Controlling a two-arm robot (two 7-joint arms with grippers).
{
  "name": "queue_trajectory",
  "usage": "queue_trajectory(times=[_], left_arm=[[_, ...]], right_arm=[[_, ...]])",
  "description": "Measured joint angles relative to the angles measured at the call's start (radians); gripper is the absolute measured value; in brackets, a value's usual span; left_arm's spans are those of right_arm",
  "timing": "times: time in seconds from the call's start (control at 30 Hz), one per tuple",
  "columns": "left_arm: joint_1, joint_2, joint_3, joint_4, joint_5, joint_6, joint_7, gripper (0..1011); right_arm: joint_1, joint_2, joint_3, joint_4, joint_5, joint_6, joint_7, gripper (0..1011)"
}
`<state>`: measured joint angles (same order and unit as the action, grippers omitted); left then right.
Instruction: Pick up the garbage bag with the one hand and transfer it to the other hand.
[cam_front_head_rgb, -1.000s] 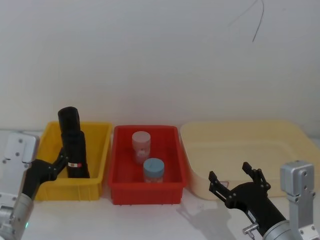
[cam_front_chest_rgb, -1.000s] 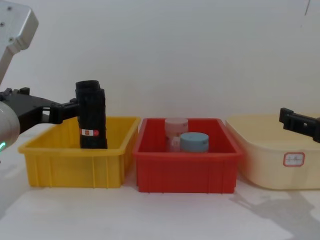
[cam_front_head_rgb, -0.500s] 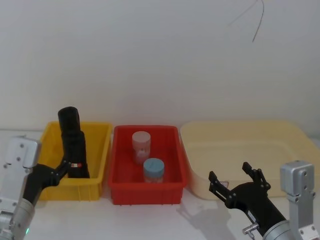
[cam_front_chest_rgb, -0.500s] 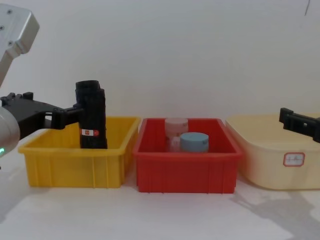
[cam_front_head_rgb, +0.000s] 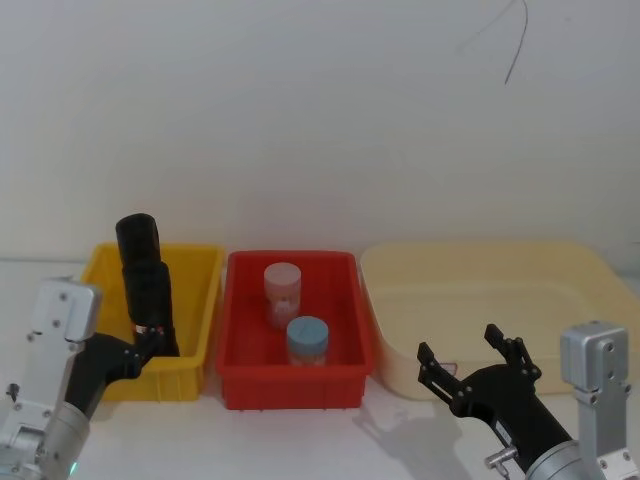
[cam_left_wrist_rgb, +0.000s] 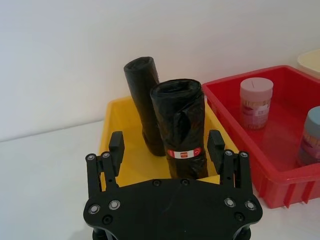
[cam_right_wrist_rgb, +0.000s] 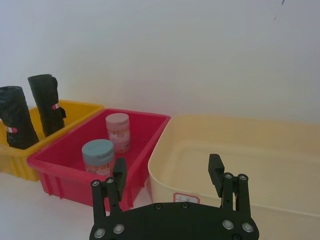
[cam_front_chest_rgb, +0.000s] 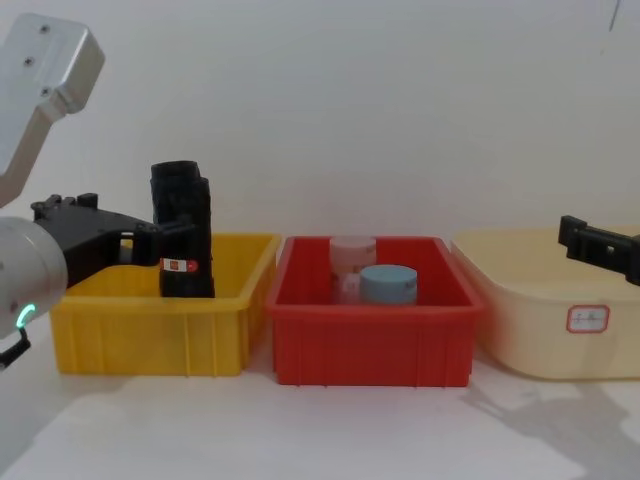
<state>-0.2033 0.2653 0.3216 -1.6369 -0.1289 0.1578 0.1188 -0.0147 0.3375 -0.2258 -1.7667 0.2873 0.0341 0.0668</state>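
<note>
The garbage bag (cam_left_wrist_rgb: 181, 127), a black roll with a red-and-white label, stands upright in the yellow bin (cam_left_wrist_rgb: 112, 125). It also shows in the head view (cam_front_head_rgb: 146, 285) and the chest view (cam_front_chest_rgb: 190, 235). My left gripper (cam_left_wrist_rgb: 166, 146) is open at the bin's near side, its fingers (cam_left_wrist_rgb: 116, 147) flanking the roll at label height without closing on it. The same left gripper (cam_front_head_rgb: 140, 345) (cam_front_chest_rgb: 150, 240) shows above the bin's near rim. My right gripper (cam_front_head_rgb: 470, 360) (cam_right_wrist_rgb: 167, 172) hangs open in front of the cream tub, holding nothing.
A second black roll (cam_left_wrist_rgb: 142, 95) stands just behind the first in the yellow bin (cam_front_chest_rgb: 150, 340). The red bin (cam_front_head_rgb: 295, 385) in the middle holds a pink-lidded jar (cam_front_head_rgb: 282, 290) and a blue-lidded jar (cam_front_head_rgb: 307, 340). A cream tub (cam_front_head_rgb: 470, 250) sits at the right.
My left arm has shifted right and lower, bringing its fingers down toward the roll's label. The roll and the right arm have not moved.
</note>
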Motion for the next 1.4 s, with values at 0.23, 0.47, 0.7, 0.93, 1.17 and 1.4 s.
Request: queue_trajectory(times=[0.23,0.47,0.7,0.93,1.17,1.4], left_arm=[[-0.010,-0.021,-0.008,0.018,-0.008,-0.002,-0.002,1002],[-0.029,-0.045,-0.020,0.049,-0.017,-0.011,-0.002,1002],[-0.054,-0.068,-0.022,0.090,-0.020,-0.021,-0.008,1002],[-0.075,-0.086,-0.016,0.126,-0.019,-0.027,-0.022,1002],[-0.095,-0.102,-0.010,0.160,-0.015,-0.030,-0.033,1002],[-0.115,-0.117,-0.009,0.193,-0.010,-0.035,-0.039,1002]], right_arm=[[0.000,0.000,0.000,0.000,0.000,0.000,0.000,1004],[0.000,0.000,0.000,0.000,0.000,0.000,0.000,1004],[0.000,0.000,0.000,0.000,0.000,0.000,0.000,1004],[0.000,0.000,0.000,0.000,0.000,0.000,0.000,1004],[0.000,0.000,0.000,0.000,0.000,0.000,0.000,1004],[0.000,0.000,0.000,0.000,0.000,0.000,0.000,1004]])
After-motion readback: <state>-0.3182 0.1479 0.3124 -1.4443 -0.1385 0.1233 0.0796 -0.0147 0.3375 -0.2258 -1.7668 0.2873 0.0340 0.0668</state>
